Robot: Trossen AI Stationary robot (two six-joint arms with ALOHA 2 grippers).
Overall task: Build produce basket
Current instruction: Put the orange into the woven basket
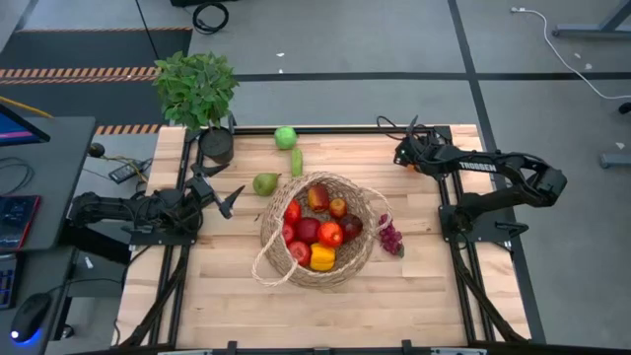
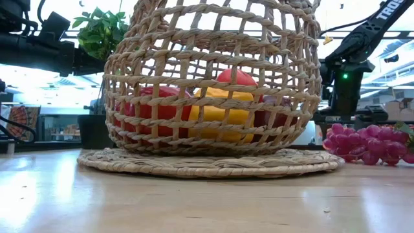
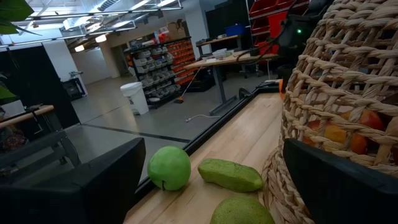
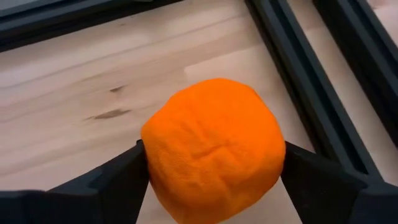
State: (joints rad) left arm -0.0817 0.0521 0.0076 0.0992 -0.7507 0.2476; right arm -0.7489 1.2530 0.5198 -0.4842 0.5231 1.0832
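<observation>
The wicker basket [image 1: 317, 229] stands mid-table on its round base, holding several red, orange and yellow pieces of produce. Outside it, a green apple [image 1: 285, 137], a long green piece [image 1: 297, 162], a pear [image 1: 265, 183] and purple grapes [image 1: 391, 238] lie on the wood. My right gripper [image 4: 214, 171] is at the table's far right corner [image 1: 407, 158], shut on an orange [image 4: 214, 146]. My left gripper [image 1: 229, 200] stands open and level to the left of the basket, holding nothing. My right gripper pinches the orange between its two fingers, one on each opposite side [image 4: 155, 168]. The fingers [image 4: 124, 177] slant down from above toward the table's far right corner. The orange's underside is hidden, so whether it rests on the wood I cannot tell.
A potted plant [image 1: 197, 89] stands at the far left corner of the table. Black frame rails [image 4: 323, 81] run close beside the orange along the table's far and right edges. Bare wood [image 1: 296, 311] lies at the near side.
</observation>
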